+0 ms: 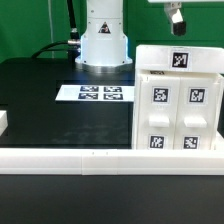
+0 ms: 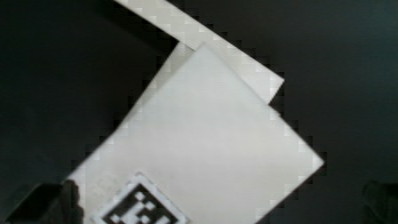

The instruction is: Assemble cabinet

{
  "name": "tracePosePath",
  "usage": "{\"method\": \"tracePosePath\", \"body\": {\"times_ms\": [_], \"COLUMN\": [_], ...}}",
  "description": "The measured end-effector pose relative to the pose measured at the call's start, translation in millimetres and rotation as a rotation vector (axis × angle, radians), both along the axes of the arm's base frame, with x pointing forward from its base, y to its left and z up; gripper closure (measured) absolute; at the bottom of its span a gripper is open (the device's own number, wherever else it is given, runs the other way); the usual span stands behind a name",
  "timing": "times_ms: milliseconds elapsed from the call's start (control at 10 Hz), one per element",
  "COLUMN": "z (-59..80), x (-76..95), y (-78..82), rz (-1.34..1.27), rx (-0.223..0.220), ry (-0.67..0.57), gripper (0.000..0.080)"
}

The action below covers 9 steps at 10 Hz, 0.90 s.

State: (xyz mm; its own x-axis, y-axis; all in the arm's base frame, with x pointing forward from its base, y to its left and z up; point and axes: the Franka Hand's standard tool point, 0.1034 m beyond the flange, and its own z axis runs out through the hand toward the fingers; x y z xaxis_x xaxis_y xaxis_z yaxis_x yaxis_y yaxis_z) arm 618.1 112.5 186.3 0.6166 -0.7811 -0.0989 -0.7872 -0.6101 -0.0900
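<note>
The cabinet [image 1: 178, 100] is a large white box at the exterior view's right, standing on the black table. Its face shows several white panels with black-and-white tags, and one more tag sits on its upper part [image 1: 180, 58]. My gripper [image 1: 176, 17] hangs in the air above the cabinet's far edge, apart from it. In the wrist view the cabinet's white top [image 2: 205, 130] with one tag [image 2: 143, 205] lies below the gripper [image 2: 210, 205]. The fingertips [image 2: 45, 205] stand wide apart at the frame's edges with nothing held between them.
The marker board [image 1: 100, 93] lies flat in front of the robot base [image 1: 104, 40]. A long white rail [image 1: 90, 157] runs along the table's near edge. A small white block [image 1: 3, 122] shows at the exterior view's left edge.
</note>
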Motion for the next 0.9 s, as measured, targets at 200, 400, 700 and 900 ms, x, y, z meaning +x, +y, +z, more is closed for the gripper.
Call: {"method": "tracePosePath", "body": {"times_ms": [200,400,700,900], "z": [-0.6,-0.9,3.3,1.3], "x": [0.0,0.8,-2.1,-1.5], "y": [-1.4,-3.2,-6.4,-9.1], "rz": [0.241,0.560,1.080,1.379], "rx": [-0.003,-0.043,-0.087,-0.095], "ry": [-0.032,-0.072,-0.095,-0.118], "gripper": [0.0002,0.0002,0.0002,0.0002]}}
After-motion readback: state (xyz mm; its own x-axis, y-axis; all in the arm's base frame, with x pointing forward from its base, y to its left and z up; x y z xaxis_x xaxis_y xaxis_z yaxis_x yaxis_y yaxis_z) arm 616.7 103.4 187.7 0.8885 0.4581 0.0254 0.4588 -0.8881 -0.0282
